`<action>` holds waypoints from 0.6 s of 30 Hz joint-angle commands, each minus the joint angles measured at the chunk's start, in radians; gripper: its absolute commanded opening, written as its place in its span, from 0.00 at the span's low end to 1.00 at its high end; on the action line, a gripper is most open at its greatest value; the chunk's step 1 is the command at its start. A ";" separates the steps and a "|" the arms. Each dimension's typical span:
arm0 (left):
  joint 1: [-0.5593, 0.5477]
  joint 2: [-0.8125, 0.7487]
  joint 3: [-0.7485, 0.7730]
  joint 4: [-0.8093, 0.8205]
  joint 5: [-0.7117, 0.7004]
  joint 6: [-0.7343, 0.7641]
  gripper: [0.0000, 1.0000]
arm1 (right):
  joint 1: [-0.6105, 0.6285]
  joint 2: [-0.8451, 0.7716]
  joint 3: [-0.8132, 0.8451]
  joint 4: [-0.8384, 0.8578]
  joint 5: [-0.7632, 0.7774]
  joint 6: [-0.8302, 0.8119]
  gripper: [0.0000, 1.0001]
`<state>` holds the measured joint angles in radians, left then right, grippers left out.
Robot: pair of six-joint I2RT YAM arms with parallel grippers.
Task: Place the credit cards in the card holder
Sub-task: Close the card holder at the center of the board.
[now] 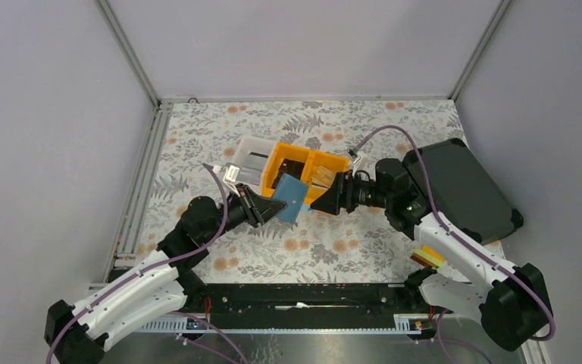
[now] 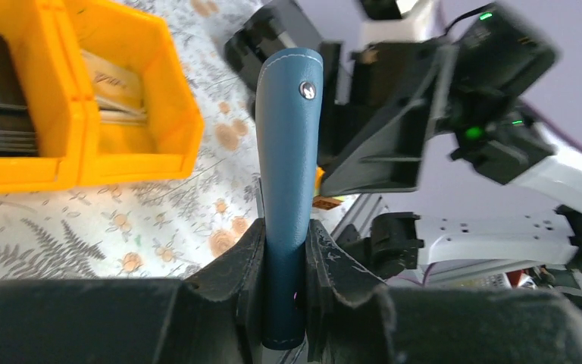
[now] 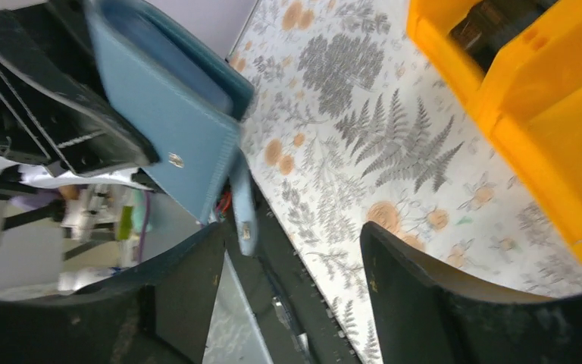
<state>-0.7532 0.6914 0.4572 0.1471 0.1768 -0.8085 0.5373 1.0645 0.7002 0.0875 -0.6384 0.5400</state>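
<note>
My left gripper [image 1: 273,206] is shut on the teal-blue card holder [image 1: 292,197] and holds it above the table in front of the bins. In the left wrist view the holder [image 2: 288,152] stands edge-on between my fingers, snap stud showing. My right gripper [image 1: 320,203] is open and empty just right of the holder, facing it. In the right wrist view the holder [image 3: 174,129] hangs at upper left with its small tab [image 3: 244,205] drooping toward my open jaws. Dark cards [image 1: 293,164] lie in the orange bin, pale ones [image 1: 320,175] in its right part.
An orange two-part bin [image 1: 308,158] and a white bin [image 1: 251,163] stand at the table's middle back. A large black hard case [image 1: 462,189] lies at the right. Floral cloth [image 1: 333,243] covers the table.
</note>
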 commanded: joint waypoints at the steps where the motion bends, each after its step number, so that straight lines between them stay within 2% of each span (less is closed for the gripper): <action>1: 0.007 -0.033 -0.013 0.143 0.060 -0.018 0.00 | -0.002 -0.010 -0.101 0.199 -0.097 0.187 0.69; 4: 0.007 -0.033 -0.025 0.165 0.057 -0.029 0.00 | -0.002 -0.028 -0.153 0.303 -0.108 0.279 0.60; 13: 0.008 -0.045 -0.047 0.167 0.014 -0.036 0.00 | -0.002 -0.009 -0.136 0.315 -0.136 0.304 0.36; 18: 0.008 -0.055 -0.059 0.174 -0.013 -0.046 0.00 | -0.002 0.007 -0.139 0.313 -0.161 0.315 0.32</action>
<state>-0.7498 0.6594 0.4030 0.2226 0.1951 -0.8417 0.5365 1.0660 0.5346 0.3531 -0.7517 0.8337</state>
